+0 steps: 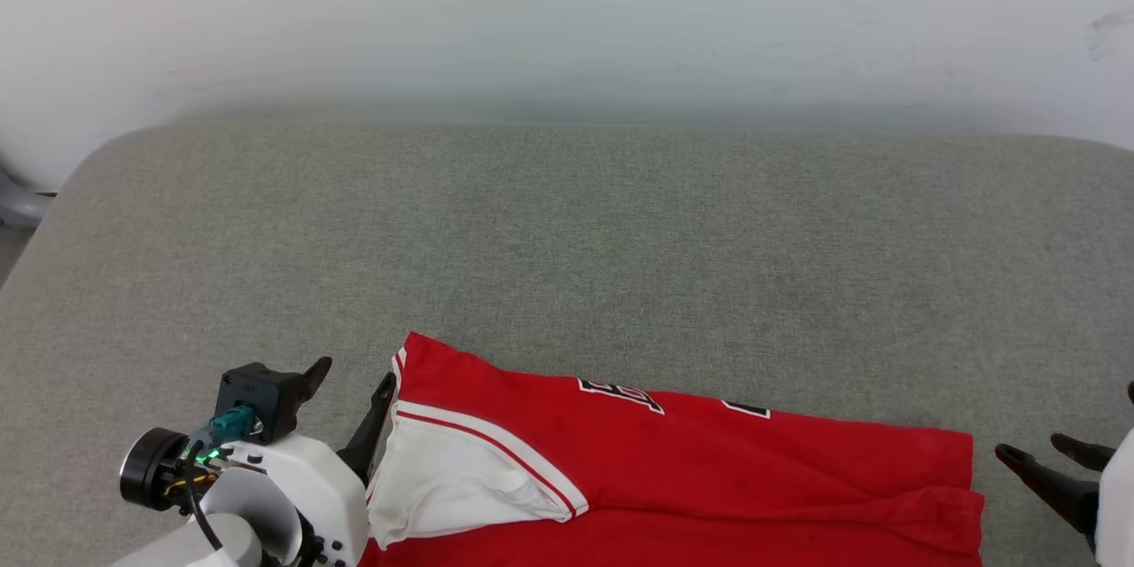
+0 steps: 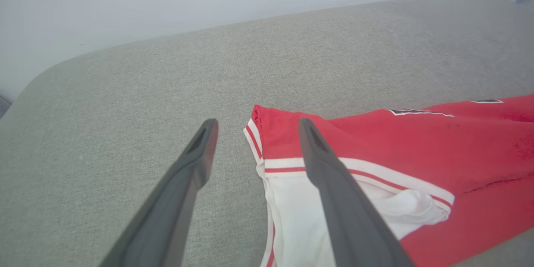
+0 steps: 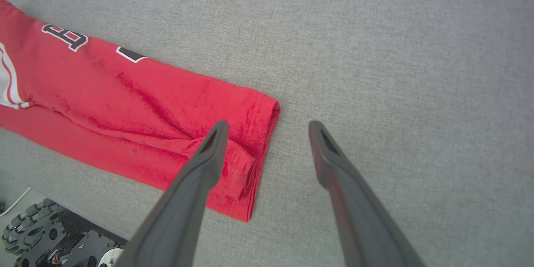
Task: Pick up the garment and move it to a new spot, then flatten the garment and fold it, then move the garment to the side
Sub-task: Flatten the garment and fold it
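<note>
One garment: a red jersey (image 1: 709, 469) (image 2: 417, 146) (image 3: 125, 104), folded into a long band, lying along the lower edge of the head view on the grey surface.
Sleeves seen: one, white with red-and-white striped trim (image 1: 461, 478), lying on top of the band at its left end, lower left of the head view.
Lettering seen: two black, white-outlined fragments (image 1: 620, 394) on the band's upper fold edge, just right of the frame's middle.
Grippers: two, each with two dark fingers.
Left gripper (image 1: 354, 372) (image 2: 257, 123): fingers spread apart, holding nothing. In the head view it sits lower left, just beside the garment's left end. In the left wrist view one finger (image 2: 333, 183) crosses in front of the white sleeve and the other shows against bare surface; contact cannot be told.
Right gripper (image 1: 1029, 447) (image 3: 269, 124): fingers spread apart, holding nothing, at the lower right edge of the head view, near the garment's right end. In the right wrist view one finger (image 3: 200, 175) overlaps the folded red end; the other is over bare surface.
Surface (image 1: 567, 239): one, grey woven fabric with rounded corners.
Wall (image 1: 567, 18): one, pale, across the top of the head view.
Robot base (image 3: 37, 233): wheels at the lower left of the right wrist view.
</note>
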Robot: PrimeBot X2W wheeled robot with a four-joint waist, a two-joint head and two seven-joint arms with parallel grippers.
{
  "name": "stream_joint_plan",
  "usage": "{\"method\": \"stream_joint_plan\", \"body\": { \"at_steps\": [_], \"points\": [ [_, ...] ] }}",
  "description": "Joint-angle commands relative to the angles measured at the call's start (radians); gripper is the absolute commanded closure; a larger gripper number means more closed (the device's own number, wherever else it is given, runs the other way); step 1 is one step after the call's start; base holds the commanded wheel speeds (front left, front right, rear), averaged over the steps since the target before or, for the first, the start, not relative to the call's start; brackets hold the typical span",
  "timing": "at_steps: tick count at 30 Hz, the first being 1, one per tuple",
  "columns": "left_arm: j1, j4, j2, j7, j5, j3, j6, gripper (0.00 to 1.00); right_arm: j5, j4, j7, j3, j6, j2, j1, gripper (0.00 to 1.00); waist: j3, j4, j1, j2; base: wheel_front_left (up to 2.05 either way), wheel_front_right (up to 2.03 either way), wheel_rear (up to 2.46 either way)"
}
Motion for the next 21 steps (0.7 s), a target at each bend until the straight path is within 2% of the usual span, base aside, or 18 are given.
{"method": "stream_joint_plan", "body": {
  "at_steps": [1,7,8,12,16,21],
  "points": [
    [0.016,-0.005,-0.018,-0.025,0.006,0.019,0.017,0.0,0.019,0.011,0.028,-0.012,-0.001,-0.019,0.012,0.0,0.001,0.01,0.0,-0.0001,0.0,0.0,0.0],
    [0.057,0.006,-0.065,-0.073,0.079,0.104,0.086,0.0,0.076,0.067,0.113,-0.029,-0.001,-0.01,0.027,0.0,0.011,0.042,0.0,-0.0001,0.0,0.0,0.0],
    [0.057,0.006,-0.065,-0.073,0.079,0.104,0.086,0.0,0.076,0.067,0.113,-0.029,-0.001,-0.01,0.027,0.0,0.011,0.042,0.0,-0.0001,0.0,0.0,0.0],
    [0.119,-0.017,-0.12,-0.075,0.19,0.221,0.126,0.0,0.094,0.108,0.125,-0.035,-0.001,0.015,0.013,0.0,0.026,0.064,0.0,-0.0001,0.0,0.0,0.0],
    [0.201,-0.028,-0.186,-0.076,0.309,0.356,0.13,0.0,0.104,0.152,0.124,-0.021,-0.001,0.043,-0.001,0.0,0.032,0.081,0.0,-0.0001,0.0,0.0,0.0],
    [0.304,-0.038,-0.275,-0.076,0.449,0.497,0.107,0.0,0.117,0.191,0.117,0.015,-0.001,0.063,-0.023,0.0,0.044,0.094,0.0,-0.0001,0.0,0.0,0.0]
  ]
}}
